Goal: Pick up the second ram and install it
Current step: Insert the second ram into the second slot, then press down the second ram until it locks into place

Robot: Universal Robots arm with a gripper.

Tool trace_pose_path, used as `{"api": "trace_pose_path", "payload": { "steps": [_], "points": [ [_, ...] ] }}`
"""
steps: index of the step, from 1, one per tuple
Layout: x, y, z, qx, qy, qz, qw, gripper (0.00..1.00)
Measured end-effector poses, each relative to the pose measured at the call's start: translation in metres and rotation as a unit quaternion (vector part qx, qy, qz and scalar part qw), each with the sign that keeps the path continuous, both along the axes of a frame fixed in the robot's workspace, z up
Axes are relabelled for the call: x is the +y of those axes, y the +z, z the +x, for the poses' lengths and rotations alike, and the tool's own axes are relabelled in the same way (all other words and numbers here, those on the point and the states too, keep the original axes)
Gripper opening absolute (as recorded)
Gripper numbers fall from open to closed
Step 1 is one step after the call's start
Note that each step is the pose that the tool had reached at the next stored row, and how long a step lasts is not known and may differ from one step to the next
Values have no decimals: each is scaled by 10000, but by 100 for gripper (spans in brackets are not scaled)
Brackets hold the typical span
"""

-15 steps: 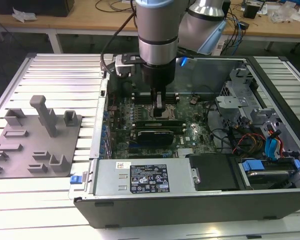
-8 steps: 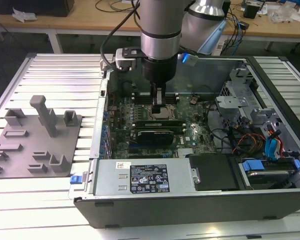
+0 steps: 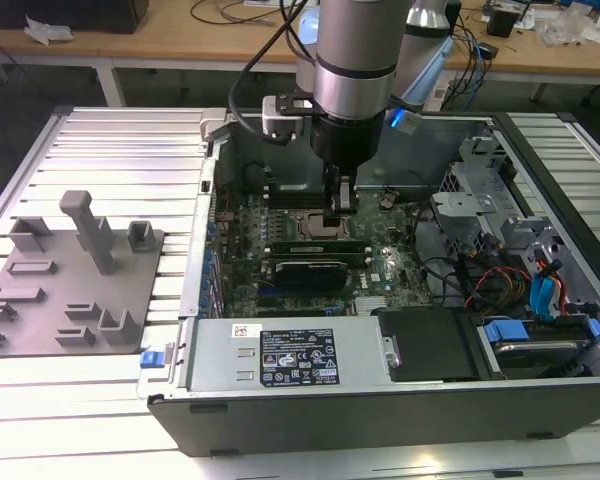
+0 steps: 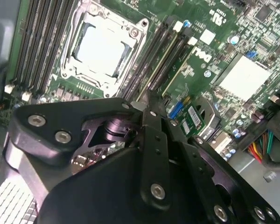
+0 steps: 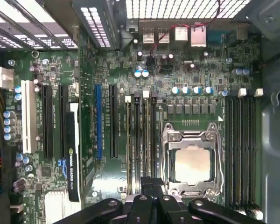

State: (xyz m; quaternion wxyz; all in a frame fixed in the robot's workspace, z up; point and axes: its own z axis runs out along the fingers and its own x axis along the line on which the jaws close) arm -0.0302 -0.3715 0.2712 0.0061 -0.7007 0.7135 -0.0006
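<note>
In the exterior view my gripper (image 3: 338, 207) reaches down into the open computer case (image 3: 380, 410), low over the motherboard (image 3: 380, 265). In the second wrist view its black fingers (image 4: 154, 140) stand close together above the near end of the second ram (image 4: 165, 63). This thin green-edged stick runs along a memory slot beside the processor socket (image 4: 100, 49). The first wrist view shows the fingertips (image 5: 151, 186) over the slot bank (image 5: 141, 140) next to the socket (image 5: 192, 164). How deep the stick sits in its slot is hidden by the fingers.
A grey fixture plate (image 3: 70, 290) with an upright post (image 3: 85, 225) lies at the exterior view's left. In the case are a graphics card (image 3: 305, 270), a power supply (image 3: 280, 355), drive bays and coloured cables (image 3: 520, 280). More memory slots (image 5: 240, 149) flank the socket.
</note>
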Motion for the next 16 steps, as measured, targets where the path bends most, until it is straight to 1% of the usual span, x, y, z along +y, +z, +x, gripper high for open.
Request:
{"api": "trace_pose_path", "payload": {
  "steps": [14,16],
  "points": [
    [0,0,4,0,0,-1,10000,8],
    [0,-2,50,0,0,-2,10000,8]
  ]
}}
